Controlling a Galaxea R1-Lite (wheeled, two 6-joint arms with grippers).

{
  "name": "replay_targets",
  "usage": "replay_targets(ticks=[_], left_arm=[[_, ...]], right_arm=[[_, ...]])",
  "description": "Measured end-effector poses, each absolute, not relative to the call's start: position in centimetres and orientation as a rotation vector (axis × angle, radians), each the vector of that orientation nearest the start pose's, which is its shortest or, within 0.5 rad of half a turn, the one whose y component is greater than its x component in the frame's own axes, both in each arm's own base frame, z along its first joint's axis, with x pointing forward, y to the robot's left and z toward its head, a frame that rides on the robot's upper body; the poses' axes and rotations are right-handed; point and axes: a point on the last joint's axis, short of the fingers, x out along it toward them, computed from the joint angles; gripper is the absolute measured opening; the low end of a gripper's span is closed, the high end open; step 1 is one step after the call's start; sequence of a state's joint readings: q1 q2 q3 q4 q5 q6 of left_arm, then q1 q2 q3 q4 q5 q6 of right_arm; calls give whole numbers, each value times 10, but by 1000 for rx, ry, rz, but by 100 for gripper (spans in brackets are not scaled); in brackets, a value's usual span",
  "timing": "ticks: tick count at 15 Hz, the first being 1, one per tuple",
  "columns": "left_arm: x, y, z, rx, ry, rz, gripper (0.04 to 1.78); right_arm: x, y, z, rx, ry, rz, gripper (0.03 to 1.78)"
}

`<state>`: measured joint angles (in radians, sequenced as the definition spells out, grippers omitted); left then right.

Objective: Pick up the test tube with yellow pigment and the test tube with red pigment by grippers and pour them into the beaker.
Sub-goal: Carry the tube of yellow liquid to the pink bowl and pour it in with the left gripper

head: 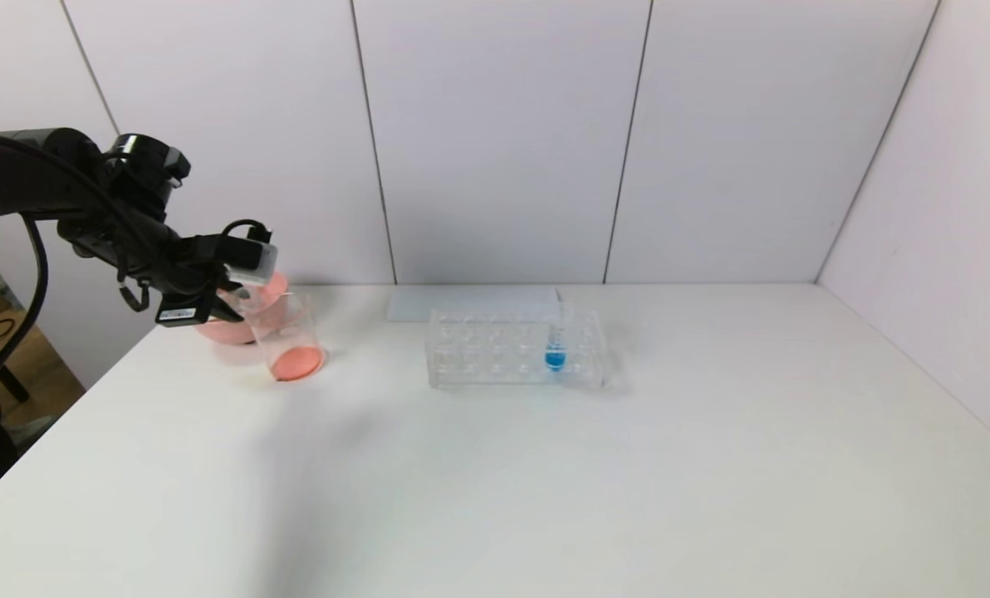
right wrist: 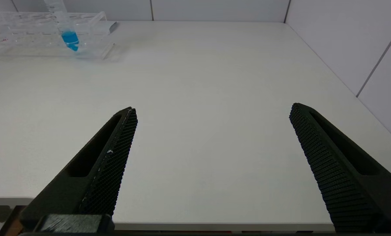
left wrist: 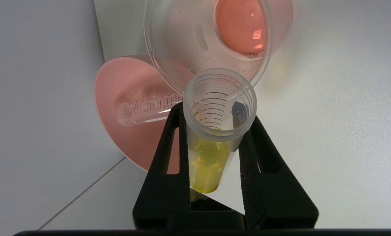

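Observation:
My left gripper (left wrist: 216, 113) is shut on the test tube with yellow pigment (left wrist: 208, 157), gripping it just below its mouth. The yellow liquid sits in the tube's lower part. The tube's open mouth is at the rim of the clear beaker (left wrist: 182, 39), which holds orange-red liquid (left wrist: 244, 26) at its bottom. In the head view the left gripper (head: 233, 295) hangs over the beaker (head: 291, 336) at the table's far left. A clear graduated tube (left wrist: 149, 109) with no liquid showing lies in the pink bowl (left wrist: 123, 144). My right gripper (right wrist: 212, 109) is open and empty.
The pink bowl (head: 250, 320) stands just behind the beaker. A clear tube rack (head: 495, 353) in the middle holds a blue-liquid tube (head: 555, 353), also in the right wrist view (right wrist: 70, 36). White walls close the back and right. The right gripper hangs over the table's near edge.

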<state>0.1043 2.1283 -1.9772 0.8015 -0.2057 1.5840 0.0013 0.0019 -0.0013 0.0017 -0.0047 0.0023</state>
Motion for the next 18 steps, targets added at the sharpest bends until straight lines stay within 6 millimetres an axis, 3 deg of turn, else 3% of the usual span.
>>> replay_targets(ticks=[18], left_arm=[[393, 28, 221, 1317, 691, -833, 44]], right_arm=[[-23, 0, 76, 3, 2, -3, 170]])
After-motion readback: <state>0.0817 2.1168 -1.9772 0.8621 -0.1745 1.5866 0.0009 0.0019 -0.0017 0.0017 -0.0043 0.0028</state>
